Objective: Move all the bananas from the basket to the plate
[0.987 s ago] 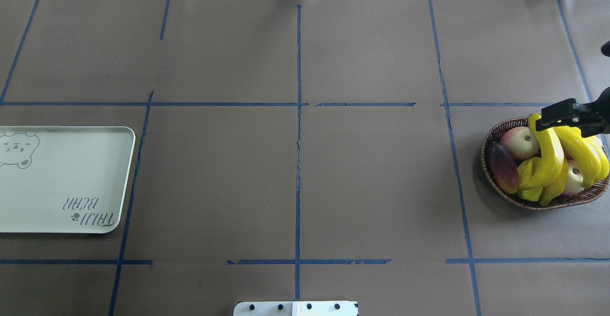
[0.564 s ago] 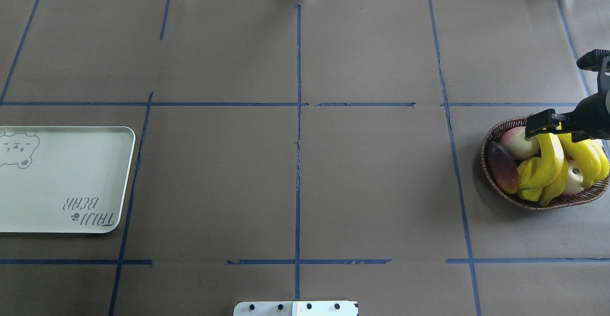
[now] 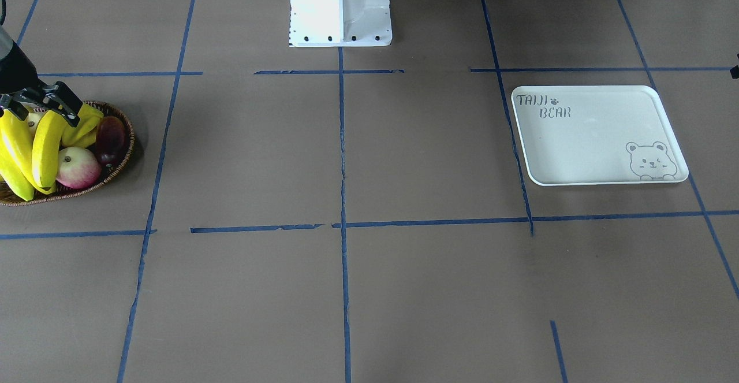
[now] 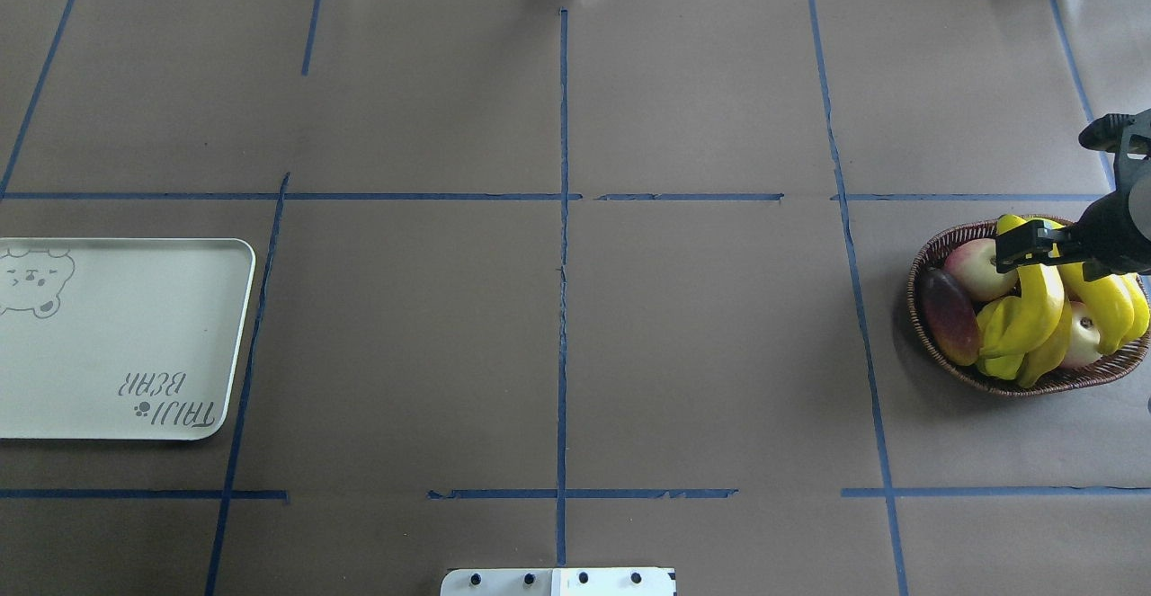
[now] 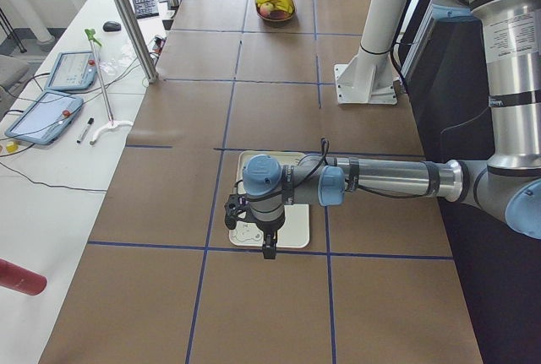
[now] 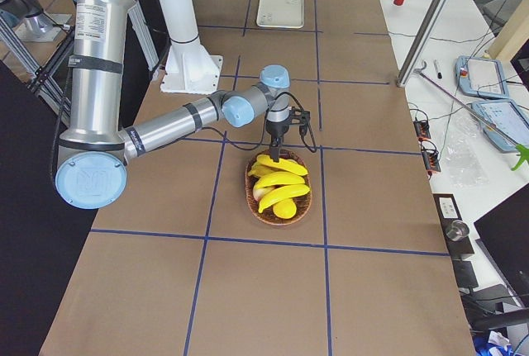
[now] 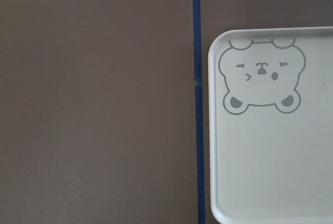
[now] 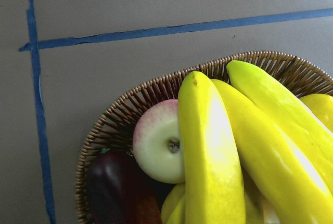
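- Two-finger right gripper (image 3: pixel 39 111) (image 4: pixel 1025 248): jaws spread, with nothing between them yet.
- It sits low over the far end of the basket (image 4: pixel 914 301) (image 3: pixel 124 155) (image 8: pixel 119 115), and the right arm comes in from the table's right edge.
- Bananas (image 4: pixel 1034 308) (image 3: pixel 43 146) (image 8: pixel 213 156) (image 6: pixel 281 181): all in the basket, piled side by side and leaning on the other fruit, none lifted clear.
- Apple (image 4: pixel 971 271) (image 8: pixel 156 146) lies beside the bananas and touches the nearest one. A dark red fruit (image 4: pixel 949 313) (image 8: pixel 114 193) lies against the basket wall next to the apple.
- Left gripper (image 5: pixel 269 248): hangs over the bear-print end of the plate. It only shows in the side view, so cannot tell if it is spread or closed.
- Plate (image 4: pixel 126 335) (image 3: pixel 594 140) (image 7: pixel 276 172): flat on the table (image 4: pixel 701 353) at the far left, well apart from the basket.
- Blue tape lines (image 4: pixel 563 308) cross the brown table cover.
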